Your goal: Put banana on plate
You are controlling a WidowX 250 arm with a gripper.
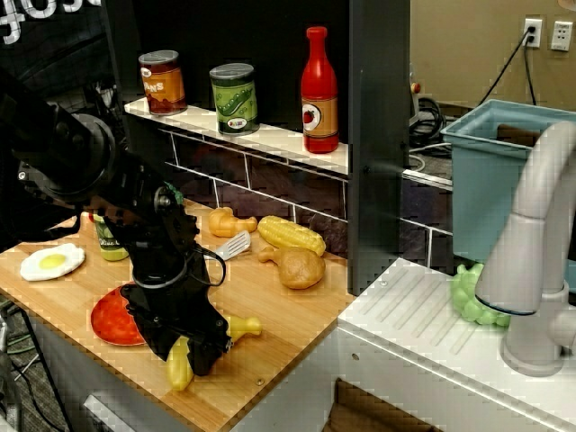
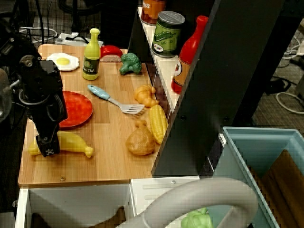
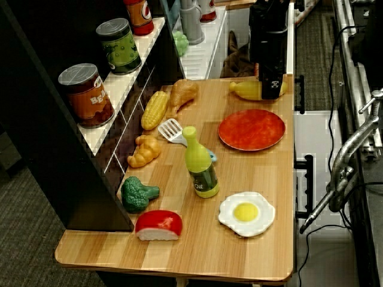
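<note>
Yellow banana point(image 2: 71, 141) lies crosswise under the gripper point(image 2: 47, 145), which straddles its middle; I cannot tell the grip. Plate point(image 2: 78, 108) sits just beyond.

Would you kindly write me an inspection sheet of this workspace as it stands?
Surface: wooden counter, crowded.
Job's things: smooth yellow toy banana on the wood beside the round red-orange plate, not on it.
Clutter: fried egg, yellow-green bottle, blue-handled spatula, corn cob, broccoli.
Grippers: black gripper down over the banana; jaw state unclear.
Cables: black cable to wall outlet.
Surroundings: shelf with cans, grey faucet.
</note>
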